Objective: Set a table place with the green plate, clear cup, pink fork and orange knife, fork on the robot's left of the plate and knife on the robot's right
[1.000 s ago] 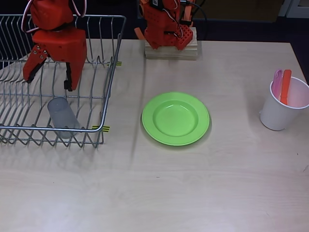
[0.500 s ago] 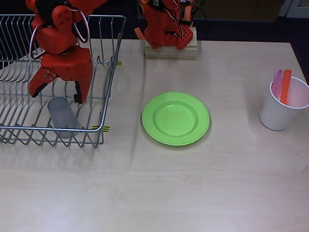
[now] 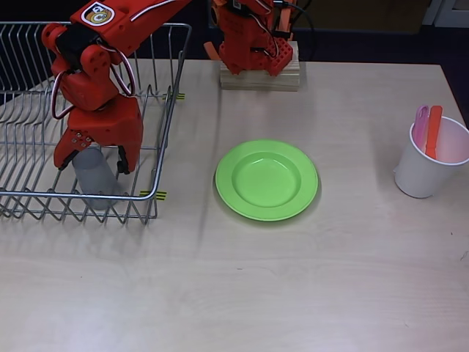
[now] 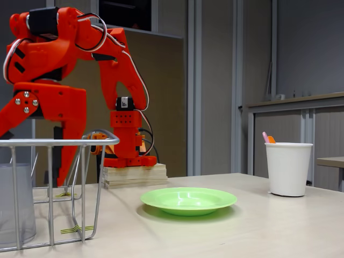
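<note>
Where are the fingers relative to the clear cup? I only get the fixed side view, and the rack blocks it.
Observer: In the overhead view the red gripper is open, with its fingers on either side of the small translucent greyish plastic cup. I cannot tell whether they touch it.
Operator: Where is the cup in the rack?
Observer: It is near the lower right corner of the wire dish rack, as the overhead picture shows it.
Operator: And the cutlery?
Observer: The pink plastic fork and the orange plastic knife stand side by side in the white paper cup. The fork is on the picture's left.
</note>
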Available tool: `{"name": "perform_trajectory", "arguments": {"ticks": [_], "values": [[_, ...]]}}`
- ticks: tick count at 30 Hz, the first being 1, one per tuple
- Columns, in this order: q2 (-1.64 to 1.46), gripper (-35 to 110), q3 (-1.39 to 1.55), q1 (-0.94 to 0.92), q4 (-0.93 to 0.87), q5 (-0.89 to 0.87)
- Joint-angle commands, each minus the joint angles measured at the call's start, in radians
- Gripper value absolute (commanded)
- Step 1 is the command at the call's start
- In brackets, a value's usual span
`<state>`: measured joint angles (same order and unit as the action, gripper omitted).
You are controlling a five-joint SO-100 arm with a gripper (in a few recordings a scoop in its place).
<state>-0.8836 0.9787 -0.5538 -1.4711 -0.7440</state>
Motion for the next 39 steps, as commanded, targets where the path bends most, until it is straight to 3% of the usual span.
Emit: {"name": "perform_trajectory", "arguments": {"ticks": [1,29,39], "values": [[-0.011,46,-0.041,-0.021,-0.002,0.012],[0.015,24,-0.107,-0.046,-0.003,0.100],[-0.242,24,-0.133,-0.034,-0.101,0.132]]}}
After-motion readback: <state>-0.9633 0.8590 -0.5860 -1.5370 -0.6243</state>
